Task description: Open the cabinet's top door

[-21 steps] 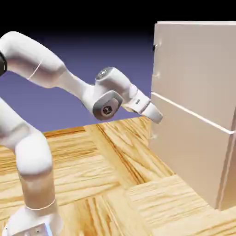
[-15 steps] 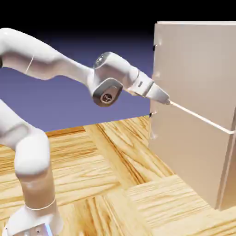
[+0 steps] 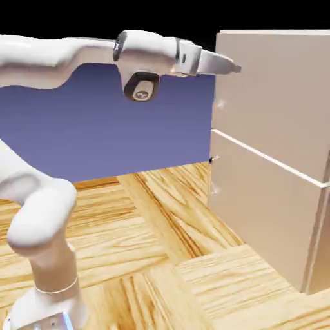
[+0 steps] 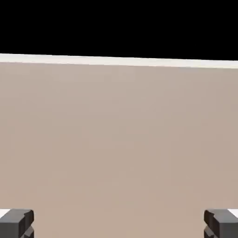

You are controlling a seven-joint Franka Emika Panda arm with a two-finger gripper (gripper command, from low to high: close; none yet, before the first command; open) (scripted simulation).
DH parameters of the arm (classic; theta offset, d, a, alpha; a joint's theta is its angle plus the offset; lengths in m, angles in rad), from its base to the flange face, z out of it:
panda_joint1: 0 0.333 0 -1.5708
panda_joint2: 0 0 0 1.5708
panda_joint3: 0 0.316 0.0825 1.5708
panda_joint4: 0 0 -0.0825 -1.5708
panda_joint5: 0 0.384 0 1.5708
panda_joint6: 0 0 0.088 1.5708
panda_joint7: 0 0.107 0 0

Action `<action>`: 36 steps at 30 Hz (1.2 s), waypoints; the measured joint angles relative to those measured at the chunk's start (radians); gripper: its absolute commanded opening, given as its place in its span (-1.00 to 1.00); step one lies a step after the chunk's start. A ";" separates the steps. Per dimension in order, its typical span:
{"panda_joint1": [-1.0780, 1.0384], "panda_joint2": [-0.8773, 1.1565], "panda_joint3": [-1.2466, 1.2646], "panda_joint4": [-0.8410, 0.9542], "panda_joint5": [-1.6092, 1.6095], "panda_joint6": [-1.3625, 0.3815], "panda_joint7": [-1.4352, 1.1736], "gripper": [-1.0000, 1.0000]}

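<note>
Exterior view: I've got the end effector (image 3: 239,69) spread and empty, upper right, presumably to reach the top door (image 3: 274,97).

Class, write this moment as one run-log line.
task: open top door | tool: open, holding nothing, raised beside upper part of cabinet | contact: cannot tell

The cabinet (image 3: 274,167) is placed on the floor (image 3: 148,258), at the exterior view's right, with the robot arm (image 3: 42,219) at its left
</note>
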 measured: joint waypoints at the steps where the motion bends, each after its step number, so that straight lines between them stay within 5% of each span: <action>1: -0.021 -0.006 0.022 0.019 0.043 0.005 -0.028 0.00; 36: -0.746 -0.228 0.809 0.683 1.566 0.181 -1.010 0.00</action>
